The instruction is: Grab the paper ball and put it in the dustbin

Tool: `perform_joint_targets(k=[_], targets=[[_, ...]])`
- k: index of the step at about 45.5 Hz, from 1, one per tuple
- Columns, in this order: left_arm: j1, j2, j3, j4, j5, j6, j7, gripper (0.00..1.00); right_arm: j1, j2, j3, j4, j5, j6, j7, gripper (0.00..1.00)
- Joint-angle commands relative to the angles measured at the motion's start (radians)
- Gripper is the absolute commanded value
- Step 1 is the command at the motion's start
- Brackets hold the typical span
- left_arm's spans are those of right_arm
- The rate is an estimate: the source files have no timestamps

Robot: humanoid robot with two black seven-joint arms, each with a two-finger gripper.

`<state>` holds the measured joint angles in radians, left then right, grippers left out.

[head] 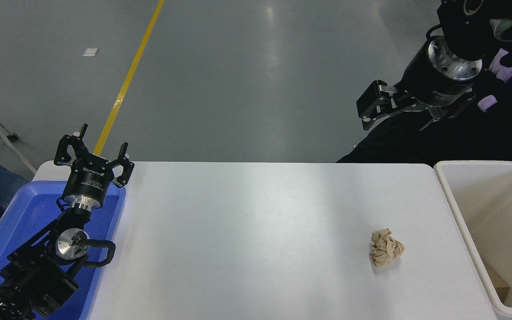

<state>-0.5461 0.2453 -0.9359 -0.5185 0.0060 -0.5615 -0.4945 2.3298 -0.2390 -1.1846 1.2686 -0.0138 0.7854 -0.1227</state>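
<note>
Tan paper ball (386, 247), one, beside one dustbin (456, 209).

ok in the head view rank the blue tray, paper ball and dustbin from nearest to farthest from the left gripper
1. The blue tray, lower left: the left gripper hangs over its far end, open and empty.
2. The paper ball, right part of the white table, beside the bin.
3. The dustbin, at the table's right edge, farthest.

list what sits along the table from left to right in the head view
blue tray with the left gripper over it → paper ball → dustbin
</note>
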Motion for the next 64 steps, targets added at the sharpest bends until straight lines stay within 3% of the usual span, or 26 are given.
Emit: perform_joint_targets(k=[1, 54, 64], targets=[[0.0, 0.0, 0.0, 0.0, 0.0, 0.0, 0.001, 0.98, 0.0, -0.002, 0.0, 0.0, 0.0, 0.0, 0.0, 1.0], [0.0, 0.0, 0.0, 0.0, 0.0, 0.0, 0.001, 0.98, -0.009, -0.005, 0.014, -0.002, 0.009, 0.0, 0.0, 1.0], [0.0, 0.0, 0.0, 0.0, 0.0, 0.0, 0.001, 0.98, -0.147, -0.017, 0.026, -0.026, 0.006, 0.0, 0.0, 1.0]])
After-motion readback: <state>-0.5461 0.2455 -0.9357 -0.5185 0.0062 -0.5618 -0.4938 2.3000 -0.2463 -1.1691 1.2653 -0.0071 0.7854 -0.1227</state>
